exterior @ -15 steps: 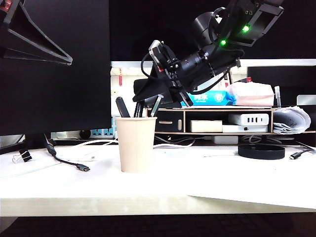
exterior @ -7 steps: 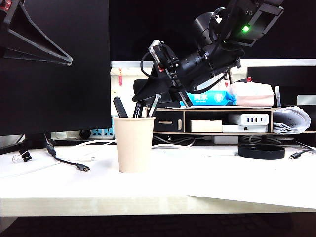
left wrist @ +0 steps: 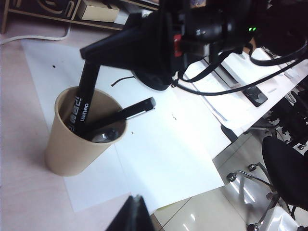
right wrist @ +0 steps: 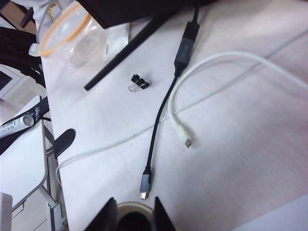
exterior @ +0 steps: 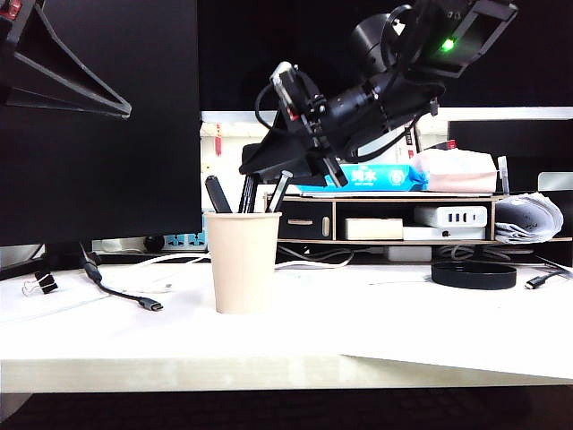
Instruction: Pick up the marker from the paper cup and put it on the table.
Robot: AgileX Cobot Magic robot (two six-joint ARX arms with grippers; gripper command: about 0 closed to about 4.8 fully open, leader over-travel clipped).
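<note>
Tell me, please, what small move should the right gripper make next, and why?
Probably lift straight up: the right gripper, above the paper cup, is closed on the marker, whose lower end stands inside. The left gripper hangs apart from it.

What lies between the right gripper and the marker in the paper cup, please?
Nothing: in the left wrist view the right gripper is closed on the marker at its top, above the paper cup. The left gripper hovers apart, nearer that camera.
</note>
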